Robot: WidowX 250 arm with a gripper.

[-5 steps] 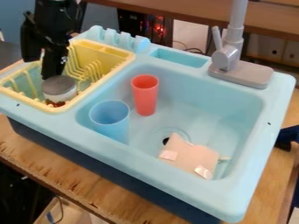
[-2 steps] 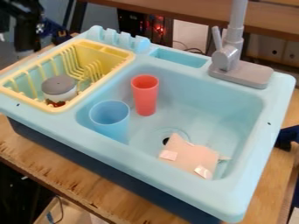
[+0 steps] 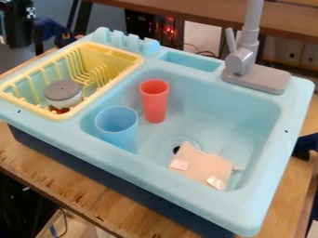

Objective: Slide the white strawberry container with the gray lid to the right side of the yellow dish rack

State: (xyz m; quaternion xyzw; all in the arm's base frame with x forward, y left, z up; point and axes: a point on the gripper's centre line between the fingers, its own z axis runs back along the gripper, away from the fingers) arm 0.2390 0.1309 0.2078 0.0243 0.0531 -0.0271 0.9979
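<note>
The white jar (image 3: 68, 102), upright under its flat grey lid (image 3: 62, 89), sits in the yellow rack (image 3: 135, 59), apart from the black gripper (image 3: 20, 37); it looks settled, with no adjusting plainly left. Whether the jaws are wide or narrow, I cannot tell. Beside the rack, 1 blue cup (image 3: 116, 128) and 1 red cup (image 3: 154, 102) stand in the sink (image 3: 248, 116)

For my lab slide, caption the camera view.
Red cup and blue cup in a toy sink, gray-lidded jar in yellow rack.
</note>
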